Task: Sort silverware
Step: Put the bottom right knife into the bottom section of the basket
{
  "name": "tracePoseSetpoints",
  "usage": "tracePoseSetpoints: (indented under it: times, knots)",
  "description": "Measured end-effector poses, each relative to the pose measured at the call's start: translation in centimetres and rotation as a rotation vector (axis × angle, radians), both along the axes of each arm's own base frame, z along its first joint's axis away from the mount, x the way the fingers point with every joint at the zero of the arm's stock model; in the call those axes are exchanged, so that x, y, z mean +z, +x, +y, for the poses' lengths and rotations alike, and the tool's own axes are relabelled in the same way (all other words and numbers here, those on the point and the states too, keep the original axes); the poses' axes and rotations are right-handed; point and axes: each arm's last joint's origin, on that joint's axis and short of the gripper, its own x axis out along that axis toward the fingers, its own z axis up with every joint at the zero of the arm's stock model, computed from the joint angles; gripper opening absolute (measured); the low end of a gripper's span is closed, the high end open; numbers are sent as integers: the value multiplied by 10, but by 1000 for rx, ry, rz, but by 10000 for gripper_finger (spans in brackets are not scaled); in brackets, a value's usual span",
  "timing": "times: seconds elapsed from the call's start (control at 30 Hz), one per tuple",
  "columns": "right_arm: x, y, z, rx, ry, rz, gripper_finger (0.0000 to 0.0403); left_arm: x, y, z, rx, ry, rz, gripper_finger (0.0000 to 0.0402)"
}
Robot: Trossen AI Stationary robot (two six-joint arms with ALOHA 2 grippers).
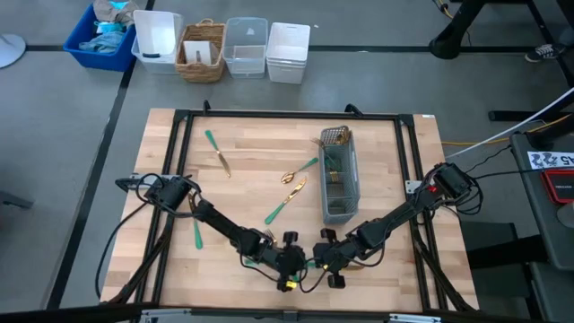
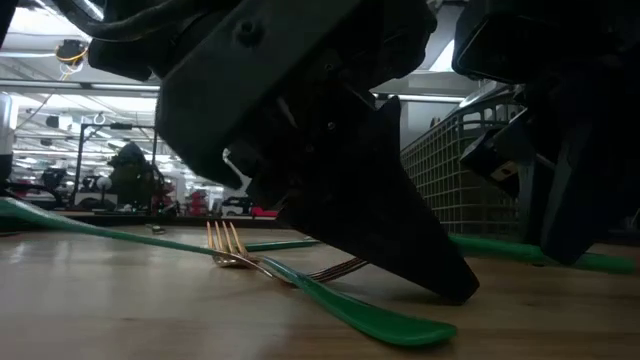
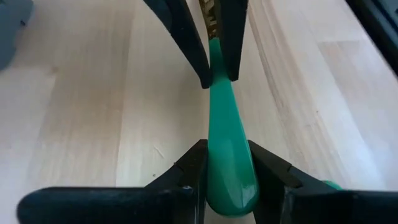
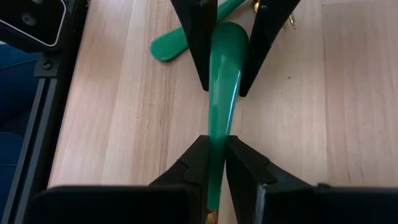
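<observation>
While both claws meet at the table's near edge, the left claw (image 3: pixel 217 163) pinches the broad end of one teal handle (image 3: pixel 225 143) and the right claw (image 4: pixel 214 163) pinches the same handle nearer its slim neck, a two-sided hold that looks like a handover. The piece's head is mostly hidden, so fork or spoon I cannot tell. Just beyond lies a fork (image 2: pixel 232 248) flat on the wood. Farther out, the grey mesh caddy (image 1: pixel 339 176) right of centre already holds a few pieces (too small to count), so sorting has started. Loose silverware remains: a knife (image 1: pixel 217 153) far left, a cluster (image 1: pixel 292 187) mid-table, and a handle (image 1: pixel 197 231) by the left arm.
</observation>
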Motion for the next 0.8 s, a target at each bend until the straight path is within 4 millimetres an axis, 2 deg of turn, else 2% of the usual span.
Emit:
tracePoseSetpoints:
  times: [0.17,0.8]
  knots:
    - [0,0,0,4,4,1,49,0,0,-1,25,-69,14,80]
    - [2,0,3,63,81,18,49,2,0,-2,21,-82,12,81]
